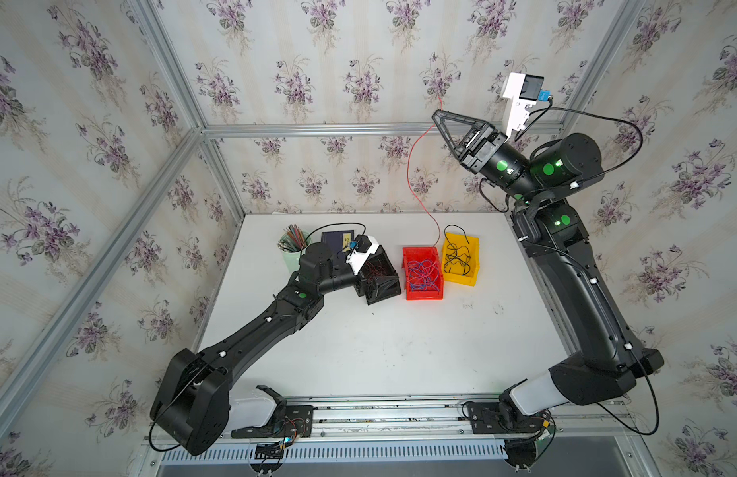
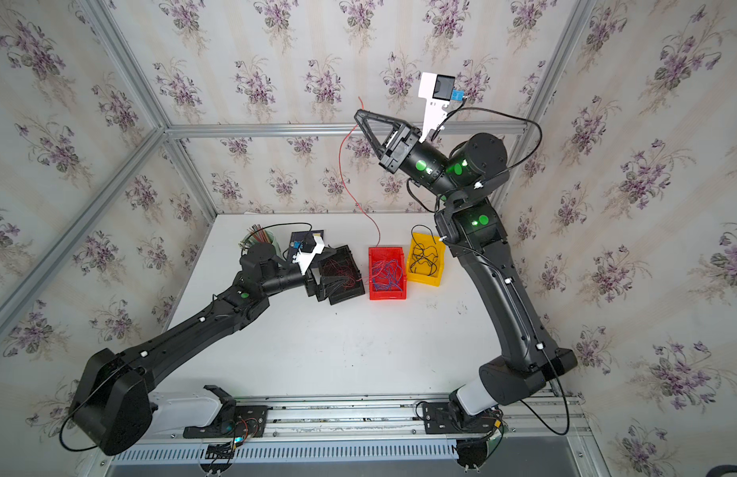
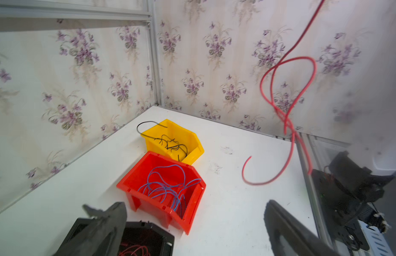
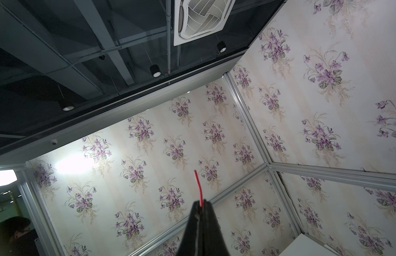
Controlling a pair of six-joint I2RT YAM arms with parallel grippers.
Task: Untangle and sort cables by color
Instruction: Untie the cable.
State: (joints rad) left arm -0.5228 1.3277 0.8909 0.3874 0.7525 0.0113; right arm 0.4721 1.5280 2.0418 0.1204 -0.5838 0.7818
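No text, brand or number can be read; a yellowish mark is seen on the dark book (image 1: 334, 239), too small to be deciphered.

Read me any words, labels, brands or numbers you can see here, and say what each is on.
No text here can be read.
Dark blue book by the pencil cup: small yellowish mark on the cover, too small to read.
White camera mount on the right wrist: tiny dark marks, too blurred.
Red bin, yellow bin, black bin: no lettering visible.
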